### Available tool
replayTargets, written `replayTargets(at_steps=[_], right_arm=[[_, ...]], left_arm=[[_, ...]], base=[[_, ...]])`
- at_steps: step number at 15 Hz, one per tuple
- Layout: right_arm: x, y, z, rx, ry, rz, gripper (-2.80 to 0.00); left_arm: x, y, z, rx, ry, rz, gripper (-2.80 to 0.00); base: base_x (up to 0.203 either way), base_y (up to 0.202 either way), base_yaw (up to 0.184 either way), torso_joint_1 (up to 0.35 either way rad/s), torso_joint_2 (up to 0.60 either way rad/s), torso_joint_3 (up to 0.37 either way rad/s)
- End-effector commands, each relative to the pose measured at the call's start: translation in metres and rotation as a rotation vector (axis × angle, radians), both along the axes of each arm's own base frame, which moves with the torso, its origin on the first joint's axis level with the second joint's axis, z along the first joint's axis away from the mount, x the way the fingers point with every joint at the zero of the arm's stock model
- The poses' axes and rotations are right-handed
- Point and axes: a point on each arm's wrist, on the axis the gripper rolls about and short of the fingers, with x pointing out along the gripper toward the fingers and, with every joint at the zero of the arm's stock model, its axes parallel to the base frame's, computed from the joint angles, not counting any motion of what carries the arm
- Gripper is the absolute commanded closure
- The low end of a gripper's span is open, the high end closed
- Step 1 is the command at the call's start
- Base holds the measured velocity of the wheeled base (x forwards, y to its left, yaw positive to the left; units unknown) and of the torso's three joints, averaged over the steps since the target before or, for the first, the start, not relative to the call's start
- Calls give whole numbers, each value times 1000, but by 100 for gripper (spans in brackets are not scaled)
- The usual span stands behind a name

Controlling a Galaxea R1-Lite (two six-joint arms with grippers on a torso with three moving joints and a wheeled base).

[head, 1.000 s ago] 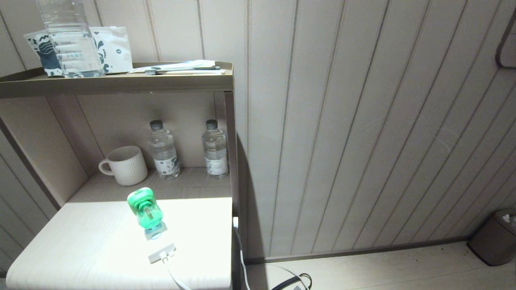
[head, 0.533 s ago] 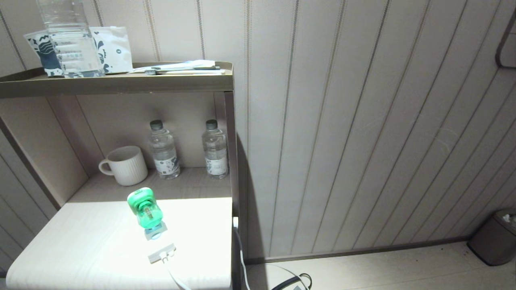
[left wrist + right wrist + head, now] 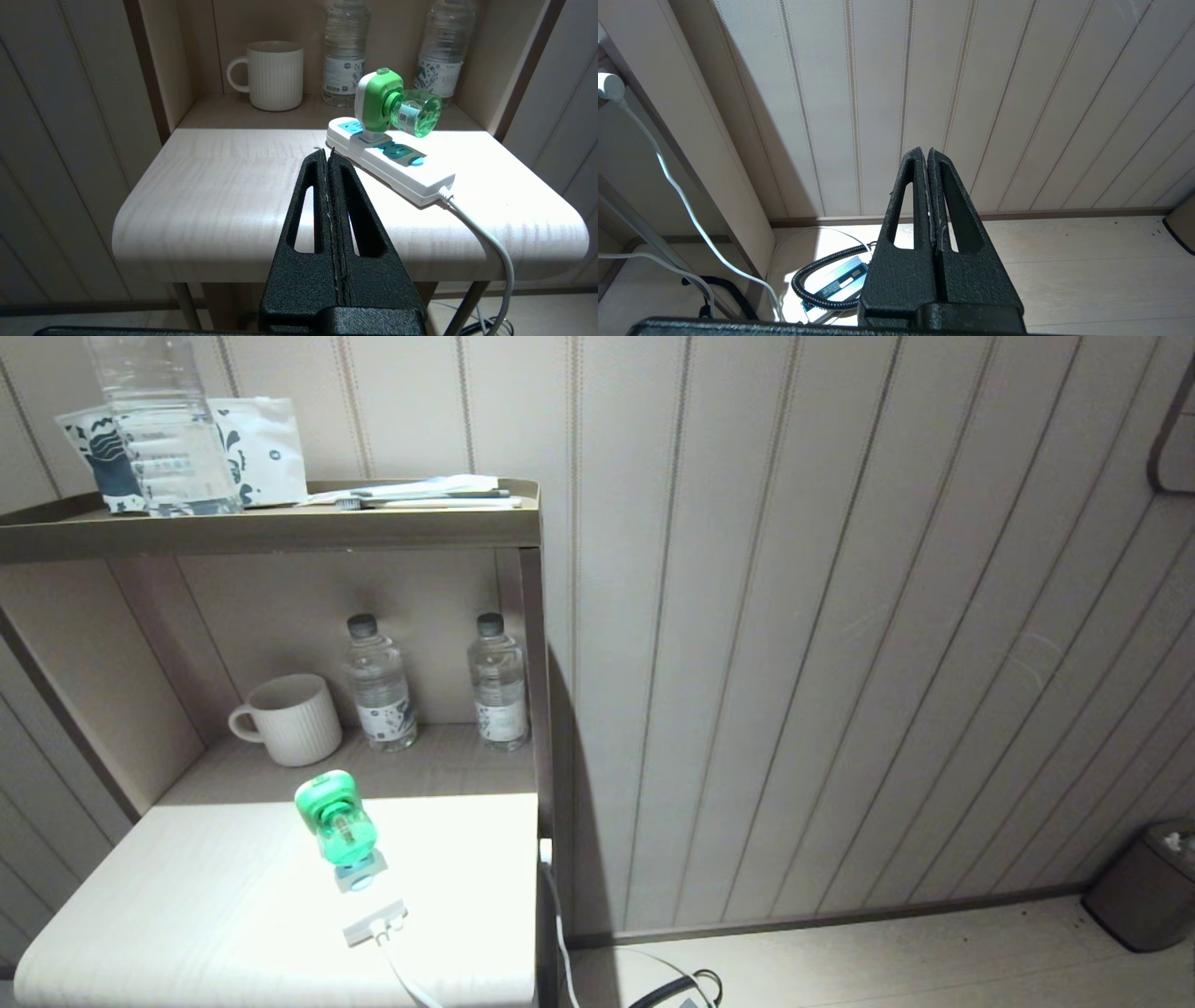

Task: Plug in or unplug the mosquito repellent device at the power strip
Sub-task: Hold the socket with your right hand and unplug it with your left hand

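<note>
The mosquito repellent device (image 3: 335, 819) (image 3: 390, 103), white head with green cap and green liquid bottle, stands plugged into the middle socket of the white power strip (image 3: 372, 903) (image 3: 391, 162) on the pale bedside table (image 3: 187, 896). The strip's white cord (image 3: 486, 238) runs off the near table edge. My left gripper (image 3: 326, 150) is shut and empty, short of the table's near edge and left of the strip. My right gripper (image 3: 923, 149) is shut and empty, facing the panelled wall beside the table. Neither arm shows in the head view.
A ribbed white mug (image 3: 289, 719) and two clear water bottles (image 3: 378, 686) (image 3: 497, 681) stand in the niche behind the device. An upper shelf (image 3: 280, 523) holds a large bottle and packets. On the floor lie a black hose with a blue box (image 3: 833, 282) and a bin (image 3: 1144, 887).
</note>
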Motion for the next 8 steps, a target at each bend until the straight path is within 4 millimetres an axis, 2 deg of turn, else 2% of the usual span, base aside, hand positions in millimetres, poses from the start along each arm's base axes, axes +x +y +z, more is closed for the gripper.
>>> replayTargets(at_steps=[1, 8], right_arm=[[0, 0, 0, 0, 2, 1, 0], [0, 0, 0, 0, 2, 1, 0]], left_arm=[[0, 0, 0, -1, -1, 1, 0], [0, 0, 0, 1, -1, 1, 0]], base=[[0, 0, 0, 0, 0, 0], [0, 0, 0, 0, 0, 0]])
